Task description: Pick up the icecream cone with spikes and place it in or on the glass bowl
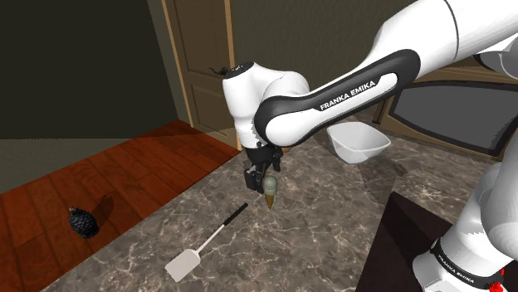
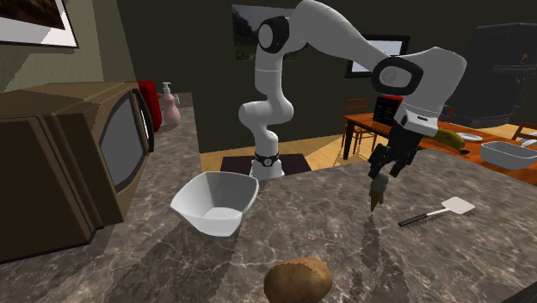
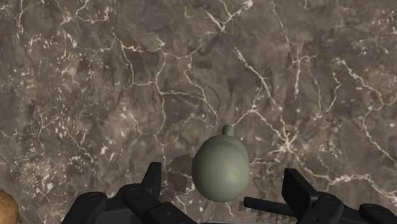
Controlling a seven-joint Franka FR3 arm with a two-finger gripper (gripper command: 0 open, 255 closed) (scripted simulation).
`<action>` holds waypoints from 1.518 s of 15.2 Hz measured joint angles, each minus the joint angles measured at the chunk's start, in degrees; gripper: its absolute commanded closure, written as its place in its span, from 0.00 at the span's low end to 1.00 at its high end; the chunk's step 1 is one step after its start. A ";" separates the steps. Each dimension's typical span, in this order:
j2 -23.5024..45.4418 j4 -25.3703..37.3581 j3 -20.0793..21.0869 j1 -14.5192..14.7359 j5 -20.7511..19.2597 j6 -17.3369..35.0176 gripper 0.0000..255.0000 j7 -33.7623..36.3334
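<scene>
The ice cream cone [image 1: 271, 194] stands upright on the marble counter, with a pale green scoop on top and a brown cone below. My black gripper [image 1: 261, 177] hangs right over it, open. In the wrist view the green scoop [image 3: 220, 169] sits between the two fingers of the gripper [image 3: 224, 179], which stand apart and do not touch it. In the second exterior view the gripper [image 2: 384, 170] is just above the cone [image 2: 375, 200]. The bowl [image 1: 366, 151], drawn plain white, rests farther along the counter behind the arm, and is also seen at the second exterior view's left [image 2: 205, 219].
A white spatula with a black handle [image 1: 208, 243] [image 2: 435, 213] lies near the cone. A potato [image 2: 298, 281] sits on the counter behind the gripper. A brown microwave [image 2: 77, 155] stands beyond the bowl. A wooden floor [image 1: 100, 178] lies past the counter's edge.
</scene>
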 measured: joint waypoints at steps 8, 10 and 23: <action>-0.02 0.00 0.01 0.00 0.01 0.01 1.00 0.00; -0.02 0.00 0.01 0.00 0.01 0.00 1.00 0.00; -2.56 4.85 0.18 -0.15 1.45 -6.99 1.00 -1.60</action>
